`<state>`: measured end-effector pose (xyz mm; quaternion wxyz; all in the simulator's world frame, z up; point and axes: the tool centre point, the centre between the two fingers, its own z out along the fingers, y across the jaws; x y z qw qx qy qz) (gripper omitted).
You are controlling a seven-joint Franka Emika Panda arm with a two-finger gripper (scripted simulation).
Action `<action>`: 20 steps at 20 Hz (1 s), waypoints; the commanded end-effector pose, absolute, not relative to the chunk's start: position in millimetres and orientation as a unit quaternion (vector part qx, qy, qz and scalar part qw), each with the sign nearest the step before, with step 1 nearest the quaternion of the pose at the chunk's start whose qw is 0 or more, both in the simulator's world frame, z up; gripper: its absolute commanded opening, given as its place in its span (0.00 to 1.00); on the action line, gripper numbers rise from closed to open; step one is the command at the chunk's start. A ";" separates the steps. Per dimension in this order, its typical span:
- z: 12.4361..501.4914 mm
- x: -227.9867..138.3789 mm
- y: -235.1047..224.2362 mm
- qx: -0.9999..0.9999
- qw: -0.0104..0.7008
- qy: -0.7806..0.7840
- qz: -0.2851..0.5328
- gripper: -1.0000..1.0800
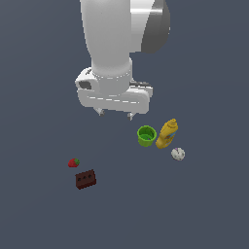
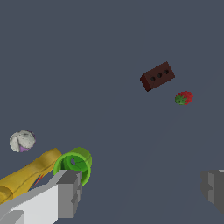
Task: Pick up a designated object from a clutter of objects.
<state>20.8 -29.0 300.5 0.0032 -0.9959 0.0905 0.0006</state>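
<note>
Reddish-brown block with three round holes sits on dark floor, well apart from gripper, roughly at its 7 o'clock in exterior view. Strawberry just beside block. Gripper empty, fingers spread wide, hovering. Green cup, mustard bottle, white ball clustered at its 4 o'clock.
</note>
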 end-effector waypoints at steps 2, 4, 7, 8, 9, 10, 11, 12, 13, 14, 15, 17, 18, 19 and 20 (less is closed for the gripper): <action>287.4 35.6 -38.2 -0.991 0.007 0.134 0.002 0.96; 277.9 45.7 -44.8 -0.986 0.008 0.164 0.002 0.96; 260.6 62.0 -56.5 -0.977 0.011 0.215 0.003 0.96; 254.4 67.4 -60.7 -0.973 0.012 0.232 0.003 0.96; 248.1 72.6 -64.9 -0.968 0.012 0.249 0.004 0.96; 241.6 77.6 -69.2 -0.964 0.012 0.266 0.004 0.96; 235.0 82.5 -73.5 -0.959 0.013 0.283 0.004 0.96; 228.3 87.3 -77.9 -0.954 0.013 0.300 0.004 0.96; 221.4 92.0 -82.4 -0.948 0.013 0.317 0.005 0.96; 214.4 96.4 -86.9 -0.943 0.013 0.334 0.005 0.96; 207.3 100.8 -91.4 -0.937 0.013 0.350 0.005 0.96; 192.7 109.0 -100.6 -0.924 0.012 0.382 0.005 0.96; 185.2 112.8 -105.2 -0.917 0.012 0.398 0.005 0.96; 177.7 116.5 -109.9 -0.910 0.011 0.414 0.005 0.96; 170.0 120.0 -114.6 -0.903 0.011 0.430 0.005 0.96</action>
